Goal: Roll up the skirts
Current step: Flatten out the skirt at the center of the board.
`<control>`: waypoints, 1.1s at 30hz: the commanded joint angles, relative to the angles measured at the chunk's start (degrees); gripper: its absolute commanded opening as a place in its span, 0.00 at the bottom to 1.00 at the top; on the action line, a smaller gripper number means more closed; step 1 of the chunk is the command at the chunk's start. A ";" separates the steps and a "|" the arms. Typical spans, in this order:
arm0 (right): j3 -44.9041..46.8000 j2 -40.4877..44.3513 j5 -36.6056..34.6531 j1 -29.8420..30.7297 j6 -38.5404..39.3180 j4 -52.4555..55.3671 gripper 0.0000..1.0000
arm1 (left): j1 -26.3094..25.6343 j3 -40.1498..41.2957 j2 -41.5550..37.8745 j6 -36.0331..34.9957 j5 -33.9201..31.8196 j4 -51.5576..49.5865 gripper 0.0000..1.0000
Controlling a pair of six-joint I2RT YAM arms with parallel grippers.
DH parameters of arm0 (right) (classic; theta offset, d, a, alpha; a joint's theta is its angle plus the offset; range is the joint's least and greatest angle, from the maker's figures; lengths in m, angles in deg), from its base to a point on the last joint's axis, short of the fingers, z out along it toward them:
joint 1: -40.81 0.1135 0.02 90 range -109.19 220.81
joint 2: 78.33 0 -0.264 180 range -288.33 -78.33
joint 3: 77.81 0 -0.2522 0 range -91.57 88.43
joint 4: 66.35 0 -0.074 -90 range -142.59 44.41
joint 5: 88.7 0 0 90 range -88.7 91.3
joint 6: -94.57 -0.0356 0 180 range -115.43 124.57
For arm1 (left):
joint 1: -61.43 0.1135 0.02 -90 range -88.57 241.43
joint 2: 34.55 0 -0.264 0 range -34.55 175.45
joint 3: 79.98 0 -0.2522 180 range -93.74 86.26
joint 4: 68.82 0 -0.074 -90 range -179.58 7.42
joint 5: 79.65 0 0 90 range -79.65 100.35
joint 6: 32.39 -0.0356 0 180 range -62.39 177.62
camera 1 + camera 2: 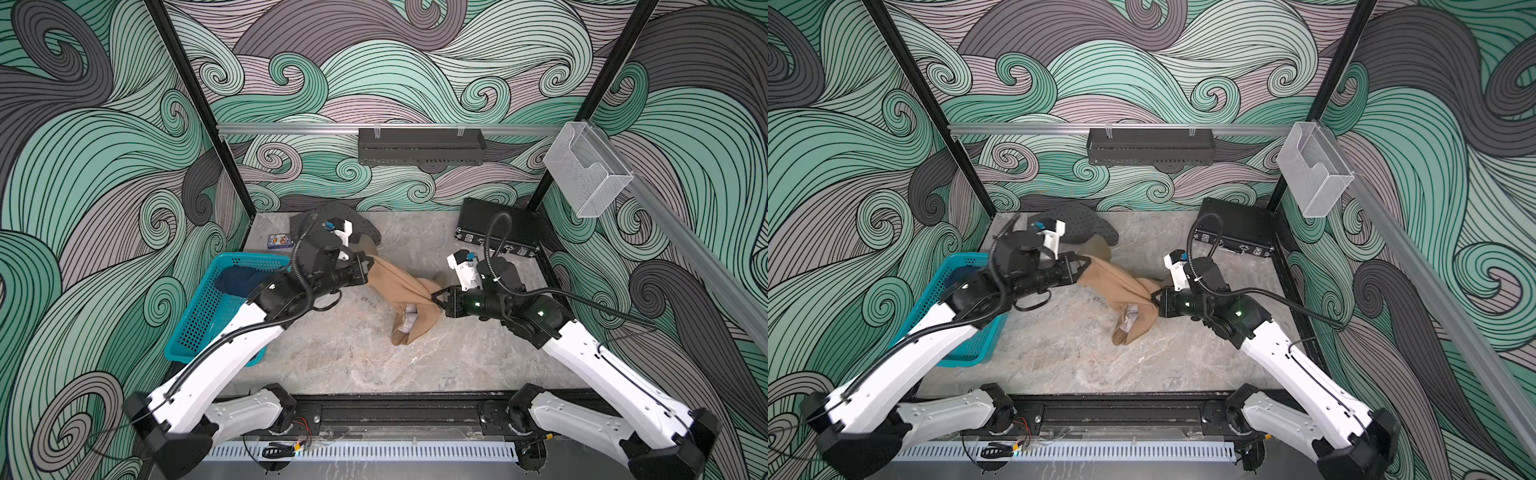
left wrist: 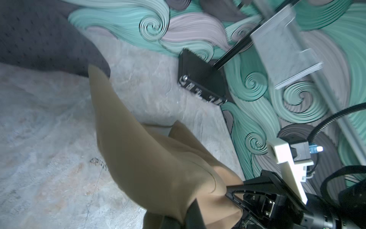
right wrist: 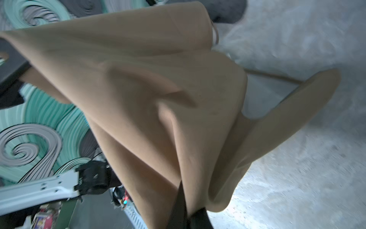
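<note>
While the left hand (image 1: 370, 264) and right hand (image 1: 436, 297) pinch the tan skirt (image 1: 395, 283), none looks rolled; the dotted skirt (image 1: 368, 228) and denim skirt (image 1: 239, 279) wait.

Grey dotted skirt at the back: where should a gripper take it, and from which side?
The grey dotted skirt: probably pinch its rounded edge facing the table's middle, coming from above on that side. That lobe lies flat and bare, while the tan skirt overlaps its near edge and the left arm hides its other end.
</note>
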 commanded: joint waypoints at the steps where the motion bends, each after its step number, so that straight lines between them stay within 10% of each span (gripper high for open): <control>1: -4.42 0.47 0.04 5.16 0.86 6.38 0.00 | 0.56 -6.37 -4.17 -3.33 -4.78 -5.04 0.00; 6: -8.00 -1.90 2.29 6.28 -1.54 6.01 0.01 | 0.56 -15.73 -1.12 -2.25 -3.28 -10.93 0.00; 12: -10.27 -15.74 -1.49 -3.80 -2.65 9.71 0.06 | 5.88 -30.46 21.96 3.32 -0.49 -18.65 0.01; 18: -4.12 -25.48 -0.66 -18.50 -5.67 2.67 0.36 | 16.13 -58.85 56.70 3.78 9.01 -36.13 0.86; 21: 0.02 -24.75 -3.11 -20.38 -5.25 -0.03 0.50 | 18.70 -77.80 68.35 2.03 6.78 -53.14 0.99; 23: 3.02 -22.97 -3.82 -20.36 -4.43 -1.55 0.55 | 18.42 -73.41 66.50 0.37 4.95 -52.72 0.99; 29: 8.35 -20.19 -2.28 -15.21 0.57 -4.18 0.70 | 19.07 -21.08 41.77 2.69 6.81 -20.95 0.98; 33: 4.14 -24.50 -4.55 -12.63 2.55 -2.06 0.73 | 19.42 -7.06 35.80 3.31 7.94 -21.88 0.99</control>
